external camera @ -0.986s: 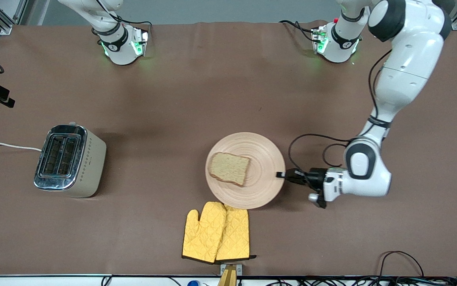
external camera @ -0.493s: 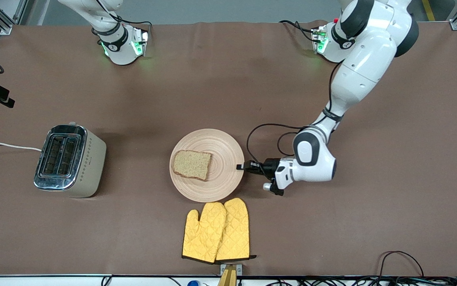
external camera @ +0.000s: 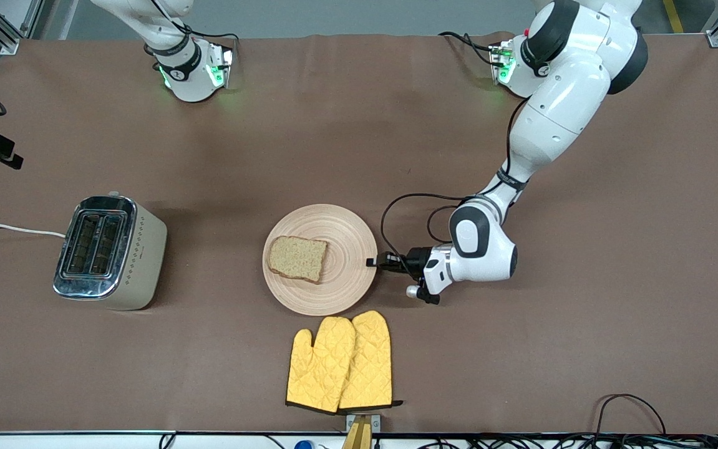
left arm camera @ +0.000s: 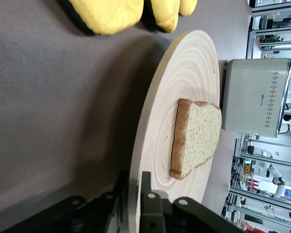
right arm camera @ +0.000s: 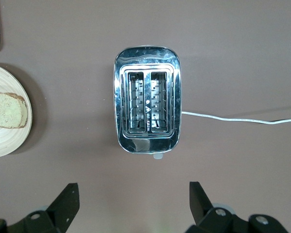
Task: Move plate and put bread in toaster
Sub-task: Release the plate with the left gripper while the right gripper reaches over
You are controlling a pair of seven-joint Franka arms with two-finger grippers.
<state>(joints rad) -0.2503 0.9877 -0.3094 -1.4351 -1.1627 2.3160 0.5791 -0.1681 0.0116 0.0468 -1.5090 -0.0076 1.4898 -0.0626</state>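
- Brown worktop (external camera: 359, 143), bearing everything else.
- Round pale wooden plate (external camera: 334, 287) with ring grooves, flat near the middle of the worktop, well apart from the toaster and toward the left arm's end from it.
- Pair of yellow oven mitts (external camera: 340, 365), nearer to the front camera than the plate, just beside its rim but apart from it.
- Boxy toaster (external camera: 109, 252) at the right arm's end of the worktop, chrome top with two empty slots, cream side with diamond dots, white cord (external camera: 9, 229) trailing off the worktop's edge.
- Slice of speckled bread (external camera: 297, 258), flat on the plate, on the half toward the toaster, darker crust all round.
- Left tool (external camera: 373, 262) low at the plate's rim on the side away from the toaster; in the left wrist view, black fingers (left arm camera: 153, 208) opening either side of the rim, letting go of the plate's edge.
- Right tool (right arm camera: 131, 204) high over the toaster, spread wide, holding nothing; right arm waiting.
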